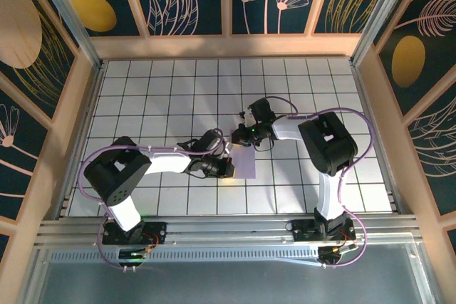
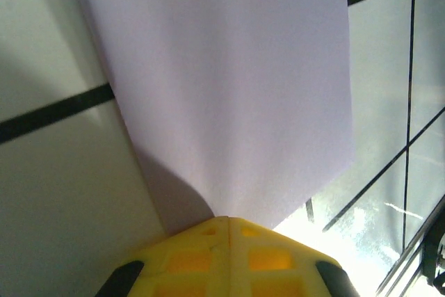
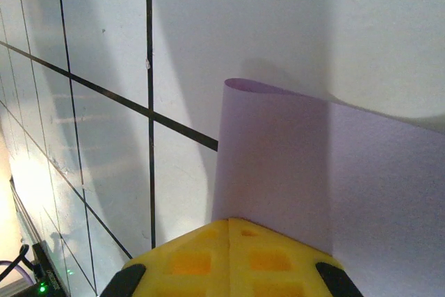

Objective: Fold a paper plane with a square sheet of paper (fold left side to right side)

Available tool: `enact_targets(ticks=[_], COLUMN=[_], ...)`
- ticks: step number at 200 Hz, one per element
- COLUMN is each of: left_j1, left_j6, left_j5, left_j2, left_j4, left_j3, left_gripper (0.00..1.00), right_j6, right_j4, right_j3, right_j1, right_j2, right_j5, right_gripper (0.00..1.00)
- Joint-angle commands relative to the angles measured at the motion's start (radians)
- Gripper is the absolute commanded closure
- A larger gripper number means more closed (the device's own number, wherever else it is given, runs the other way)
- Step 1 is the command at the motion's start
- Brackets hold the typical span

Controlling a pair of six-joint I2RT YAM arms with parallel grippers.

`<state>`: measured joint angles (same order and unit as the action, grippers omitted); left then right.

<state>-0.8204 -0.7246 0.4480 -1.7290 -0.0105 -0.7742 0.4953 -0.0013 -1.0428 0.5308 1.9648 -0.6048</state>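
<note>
Square sheet of paper (image 1: 244, 162) sits mid-bench (image 1: 178, 83), pinched at its near-left corner by the left claw (image 1: 225, 168) and at its far edge by the right claw (image 1: 241, 135), both closed tight on it. In the right wrist view the sheet bows up in a curl. If the claws travel unevenly, the thin paper could skew so its edges miss, tear at a pinch, or slip free

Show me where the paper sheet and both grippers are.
paper sheet (image 1: 246, 165), top external view, flat lavender middle.
left gripper (image 2: 228, 219), left wrist view, meeting yellow fingertips.
right gripper (image 3: 229, 220), right wrist view, meeting yellow fingertips.
</note>
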Motion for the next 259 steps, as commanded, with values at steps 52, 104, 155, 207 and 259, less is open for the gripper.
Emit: enact_targets(ticks=[52, 104, 155, 207, 259], left_j1=[0.005, 0.141, 0.172, 0.155, 0.129], left_j6=[0.058, 0.117, 0.106, 0.068, 0.044], left_j5=[0.048, -0.023, 0.075, 0.141, 0.11], left_j2=[0.096, 0.131, 0.027, -0.075, -0.156], left_j4=[0.162, 0.245, 0.13, 0.023, 0.022], left_j3=[-0.056, -0.193, -0.219, -0.17, -0.176], left_gripper=[1.0, 1.0, 1.0, 1.0, 1.0], right_j6=[-0.043, -0.034, -0.032, -0.026, -0.029], right_j4=[-0.074, -0.054, -0.058, -0.05, -0.054], right_j3=[0.01, 0.016, 0.012, 0.014, 0.016], right_j1=[-0.022, -0.02, -0.02, -0.018, -0.018], right_j2=[0.062, 0.047, 0.038, 0.037, 0.037], right_j5=[0.134, 0.113, 0.117, 0.109, 0.113], right_gripper=[1.0, 1.0, 1.0, 1.0, 1.0])
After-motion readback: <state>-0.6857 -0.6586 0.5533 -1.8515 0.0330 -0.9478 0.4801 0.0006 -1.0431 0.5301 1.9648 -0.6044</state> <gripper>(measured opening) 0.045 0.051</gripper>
